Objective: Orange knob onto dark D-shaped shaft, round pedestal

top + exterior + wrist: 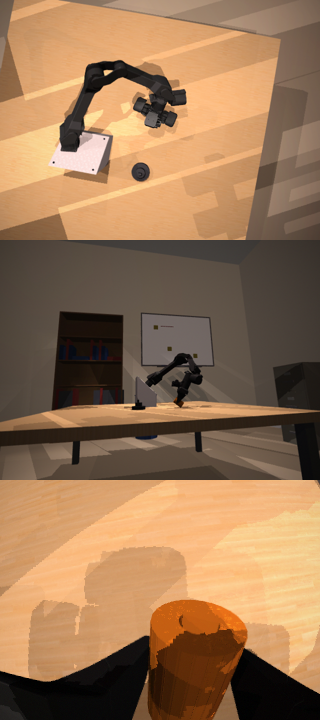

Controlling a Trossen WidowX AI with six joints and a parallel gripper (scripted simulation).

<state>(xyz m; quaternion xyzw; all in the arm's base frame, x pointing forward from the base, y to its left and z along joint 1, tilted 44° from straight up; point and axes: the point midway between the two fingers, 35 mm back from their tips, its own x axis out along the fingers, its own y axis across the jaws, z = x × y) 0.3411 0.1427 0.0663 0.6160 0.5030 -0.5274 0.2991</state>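
The dark round pedestal [134,171] [138,407] stands on the table, with its thin shaft [140,174] [138,400] upright and bare at its centre. The shaft's flat side cannot be made out. My gripper [191,648] [178,400] is shut on the orange knob [162,622] [179,402]. In the exterior view the knob is tilted, low over the table and to the right of the pedestal. Its holed end shows in the wrist view, but mixed light blurs the hole's outline. In the top view the arm hides knob and fingertips.
The white wedge-shaped arm base [80,157] [146,395] stands near the pedestal, to its left in the top view. The wooden table [219,85] [232,414] carries the arm and pedestal. A bookcase, a whiteboard and a cabinet stand beyond it.
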